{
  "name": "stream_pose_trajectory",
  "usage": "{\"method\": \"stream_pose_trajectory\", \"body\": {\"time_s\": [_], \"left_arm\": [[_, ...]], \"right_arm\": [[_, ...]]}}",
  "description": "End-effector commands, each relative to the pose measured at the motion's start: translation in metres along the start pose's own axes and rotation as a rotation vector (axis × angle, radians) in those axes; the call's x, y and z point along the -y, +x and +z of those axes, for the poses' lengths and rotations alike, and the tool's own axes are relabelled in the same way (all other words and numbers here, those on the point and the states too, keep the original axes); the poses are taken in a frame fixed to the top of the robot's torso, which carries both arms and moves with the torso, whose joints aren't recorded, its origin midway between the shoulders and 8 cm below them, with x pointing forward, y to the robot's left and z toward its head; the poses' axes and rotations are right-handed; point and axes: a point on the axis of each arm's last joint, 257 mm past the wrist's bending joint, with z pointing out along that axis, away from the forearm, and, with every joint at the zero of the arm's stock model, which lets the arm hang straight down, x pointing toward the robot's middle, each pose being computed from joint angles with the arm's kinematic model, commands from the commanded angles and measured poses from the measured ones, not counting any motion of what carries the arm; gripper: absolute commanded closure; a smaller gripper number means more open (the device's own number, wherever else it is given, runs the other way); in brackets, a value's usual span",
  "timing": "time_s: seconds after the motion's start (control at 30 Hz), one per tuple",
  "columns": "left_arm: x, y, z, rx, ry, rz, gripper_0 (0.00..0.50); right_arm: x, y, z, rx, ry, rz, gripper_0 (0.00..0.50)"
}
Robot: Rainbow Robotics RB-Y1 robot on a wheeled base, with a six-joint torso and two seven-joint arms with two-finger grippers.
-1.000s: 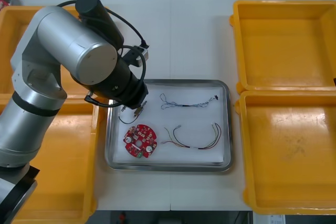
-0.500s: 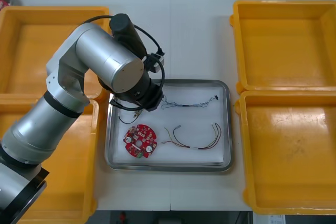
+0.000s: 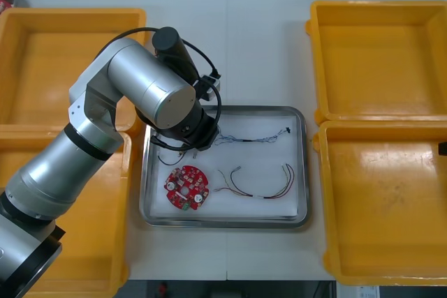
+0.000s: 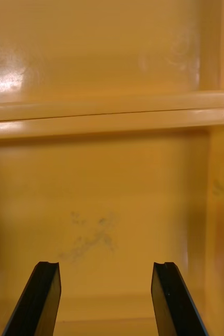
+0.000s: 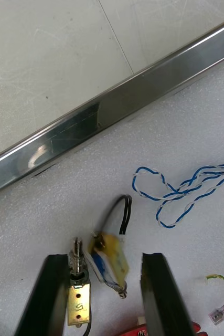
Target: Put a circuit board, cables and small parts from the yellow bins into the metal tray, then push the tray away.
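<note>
Left arm has swung in from the left bins since a second ago, elbow folded closer, wrist over the far-left corner of the shiny metal tray [image 3: 304,172]. Left tool [image 5: 105,257] low over the tray's white lining [image 5: 195,131], just inside the far rim. Its fingers stand apart and grip nothing. Two small metal parts [image 5: 109,260] lie between them, one wrapped in yellow with a black wire loop, the other against one finger. Twisted blue and white cable [image 5: 185,189] lies just beyond the fingertips. Round red circuit board [image 3: 186,188] sits near-left in the tray, with the red and yellow cable [image 3: 262,186] beside it. Yellow plastic bins [image 3: 380,61] flank the tray closely on both sides. Light surface [image 3: 258,47] runs on past the far rim between them. Right tool [image 4: 105,265] hangs wide open over a bin floor, holding nothing.
</note>
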Motion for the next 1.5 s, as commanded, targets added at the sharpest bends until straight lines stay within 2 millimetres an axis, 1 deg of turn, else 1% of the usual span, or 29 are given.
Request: {"method": "stream_pose_trajectory", "body": {"time_s": [0.03, 0.13, 0.2, 0.33, 0.47, 0.57, 0.67, 0.7, 0.73, 0.77, 0.87, 0.93, 0.97, 1.07, 1.13, 1.2, 1.33, 1.37, 1.43, 1.47, 1.5], "left_arm": [[0.017, -0.025, -0.013, 0.056, 0.011, -0.068, 0.0], [0.016, -0.026, -0.016, 0.062, 0.009, -0.077, 0.0], [0.013, -0.028, -0.021, 0.067, 0.005, -0.081, 0.0], [0.006, -0.026, -0.039, 0.061, -0.004, -0.088, 0.0], [-0.009, -0.02, -0.066, 0.055, -0.028, -0.092, 0.0], [-0.021, -0.016, -0.08, 0.049, -0.035, -0.105, 0.0], [-0.037, -0.011, -0.099, 0.045, -0.036, -0.126, 0.0], [-0.037, -0.011, -0.099, 0.045, -0.036, -0.126, 0.0], [-0.046, -0.006, -0.107, 0.042, -0.036, -0.142, 0.0], [-0.053, -0.007, -0.113, 0.06, -0.036, -0.152, 0.0], [-0.064, -0.005, -0.122, 0.088, -0.043, -0.163, 0.0], [-0.08, 0.0, -0.132, 0.112, -0.058, -0.177, 0.0], [-0.084, 0.001, -0.134, 0.117, -0.063, -0.18, 0.0], [-0.105, 0.015, -0.142, 0.124, -0.077, -0.209, 0.0], [-0.117, 0.023, -0.147, 0.126, -0.083, -0.229, 0.0], [-0.133, 0.035, -0.153, 0.126, -0.097, -0.249, 0.0], [-0.159, 0.06, -0.162, 0.121, -0.137, -0.285, 0.0], [-0.162, 0.063, -0.163, 0.121, -0.141, -0.29, 0.0], [-0.176, 0.078, -0.168, 0.116, -0.166, -0.308, 0.0], [-0.179, 0.081, -0.169, 0.115, -0.17, -0.314, 0.0], [-0.184, 0.088, -0.171, 0.113, -0.178, -0.324, 0.0]], "right_arm": [[0.002, 0.004, -0.008, 0.021, 0.004, 0.04, 0.0], [0.001, 0.005, -0.009, 0.022, 0.003, 0.035, 0.0], [0.0, 0.007, -0.008, 0.019, -0.001, 0.033, 0.0], [-0.002, 0.006, -0.009, 0.022, -0.005, 0.03, 0.0], [-0.004, 0.003, -0.014, 0.03, 0.005, -0.003, 0.0], [-0.004, 0.002, -0.018, 0.035, 0.014, -0.022, 0.0], [-0.008, 0.001, -0.023, 0.035, 0.007, -0.057, 0.0], [-0.008, 0.001, -0.023, 0.035, 0.007, -0.057, 0.0], [-0.011, 0.002, -0.025, 0.028, -0.005, -0.076, 0.0], [-0.013, 0.002, -0.027, 0.024, -0.012, -0.091, 0.0], [-0.017, 0.003, -0.03, 0.013, -0.021, -0.136, 0.0], [-0.025, 0.008, -0.034, -0.013, -0.034, -0.209, 0.0], [-0.027, 0.009, -0.035, -0.019, -0.038, -0.221, 0.0], [-0.04, 0.018, -0.039, -0.056, -0.052, -0.313, 0.0], [-0.048, 0.02, -0.041, -0.068, -0.062, -0.357, 0.0], [-0.062, 0.023, -0.042, -0.081, -0.093, -0.411, 0.0], [-0.092, 0.019, -0.043, -0.077, -0.144, -0.511, 0.0], [-0.096, 0.019, -0.042, -0.077, -0.149, -0.525, 0.0], [-0.116, 0.021, -0.041, -0.083, -0.176, -0.594, 0.0], [-0.121, 0.021, -0.04, -0.085, -0.181, -0.612, 0.0], [-0.13, 0.022, -0.04, -0.087, -0.191, -0.645, 0.0]]}}
